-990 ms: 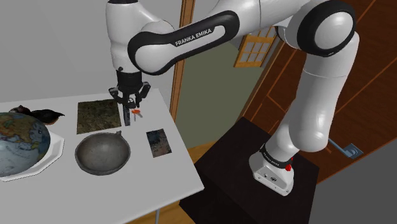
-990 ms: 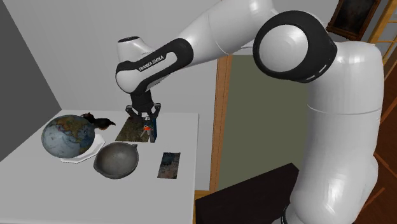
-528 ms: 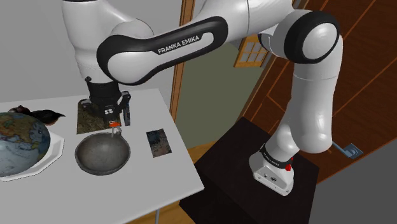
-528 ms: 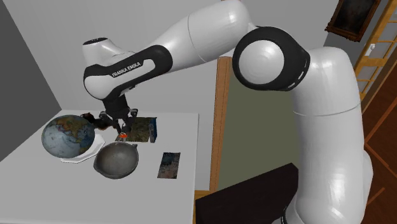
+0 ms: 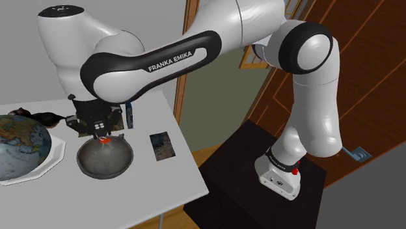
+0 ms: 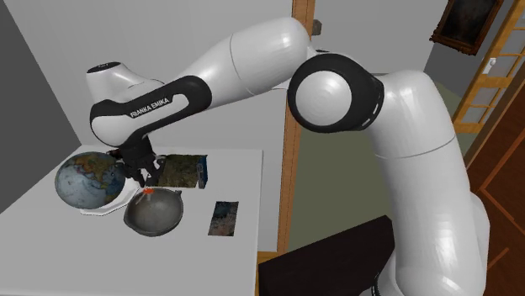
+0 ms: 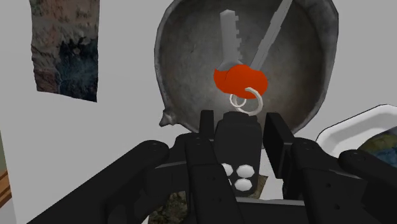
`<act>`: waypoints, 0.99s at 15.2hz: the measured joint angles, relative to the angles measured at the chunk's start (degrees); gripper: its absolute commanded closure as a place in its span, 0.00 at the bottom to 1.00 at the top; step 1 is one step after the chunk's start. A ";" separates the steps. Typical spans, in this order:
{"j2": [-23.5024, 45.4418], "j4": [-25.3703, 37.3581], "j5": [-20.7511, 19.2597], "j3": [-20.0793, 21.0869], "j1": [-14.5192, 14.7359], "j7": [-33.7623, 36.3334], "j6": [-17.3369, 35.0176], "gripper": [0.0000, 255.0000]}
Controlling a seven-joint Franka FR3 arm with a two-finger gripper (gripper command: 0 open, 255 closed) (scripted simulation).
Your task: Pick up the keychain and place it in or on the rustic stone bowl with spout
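Observation:
My gripper (image 5: 101, 132) hangs just above the dark grey stone bowl (image 5: 123, 159), shut on the keychain (image 5: 103, 138). In the wrist view the black fingers (image 7: 207, 127) clasp the keychain's black fob, and its red tag (image 7: 240, 77), ring and two grey keys dangle over the inside of the bowl (image 7: 175, 57). The bowl's small spout (image 7: 167, 118) points toward the mottled slab. From the second exterior view the gripper (image 6: 144, 177) sits over the bowl (image 6: 160, 220) with the red tag (image 6: 147, 192) just above its rim.
A globe (image 5: 19, 144) on a white base stands to the left of the bowl, away from the arm's base. A mottled dark slab (image 6: 181, 168) lies behind the bowl, a small picture card (image 5: 162, 145) beside it. The table's edge (image 5: 192, 166) drops toward the stand.
The arm has swung toward the shoulder view's left and lowered, carrying the keychain from beside the slab to over the bowl. The fingers stayed shut on it.

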 measured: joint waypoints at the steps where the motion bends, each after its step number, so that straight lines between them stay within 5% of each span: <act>1: 0.10 -0.63 -0.09 -0.06 -0.06 0.08 0.70 1.00; 15: 3.54 -3.51 -1.61 -1.02 0.35 1.14 6.85 1.00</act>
